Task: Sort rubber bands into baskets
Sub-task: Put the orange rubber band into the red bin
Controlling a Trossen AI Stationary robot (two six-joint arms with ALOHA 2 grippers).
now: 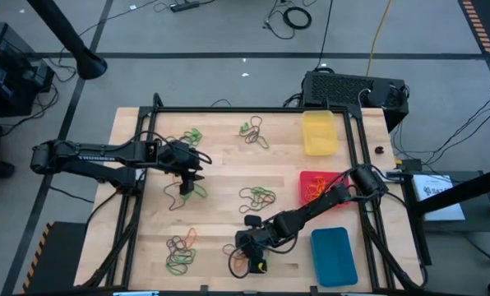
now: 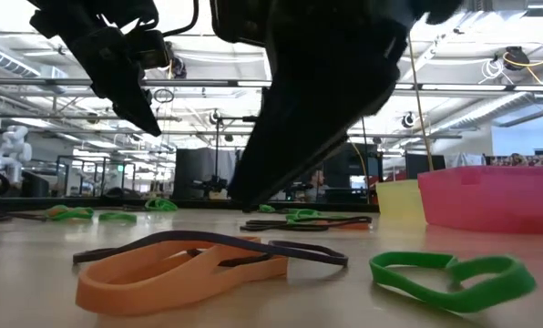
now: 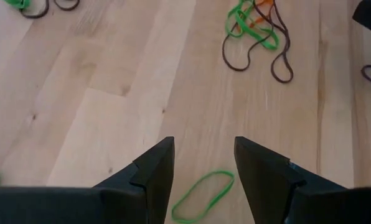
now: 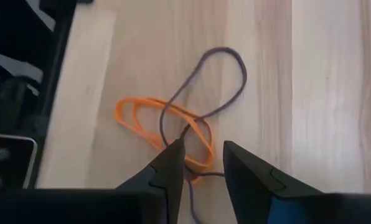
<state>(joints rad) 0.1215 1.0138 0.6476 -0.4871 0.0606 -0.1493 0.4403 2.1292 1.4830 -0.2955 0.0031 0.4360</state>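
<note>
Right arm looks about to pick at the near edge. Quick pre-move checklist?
1. Right tool over the orange band: ok, fingertips straddle it.
2. Only one band between the fingertips: not ok, a dark band crosses the orange one there.
3. Band gripped: not yet, gap between fingers visible.
4. Red basket unobstructed: not ok, right arm crosses over it, orange bands inside.
5. Left tool out of the way: ok, open above a green band.

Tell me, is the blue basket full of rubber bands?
No, in the high view the blue basket looks bare inside, while orange rubber bands lie in the red basket.
</note>
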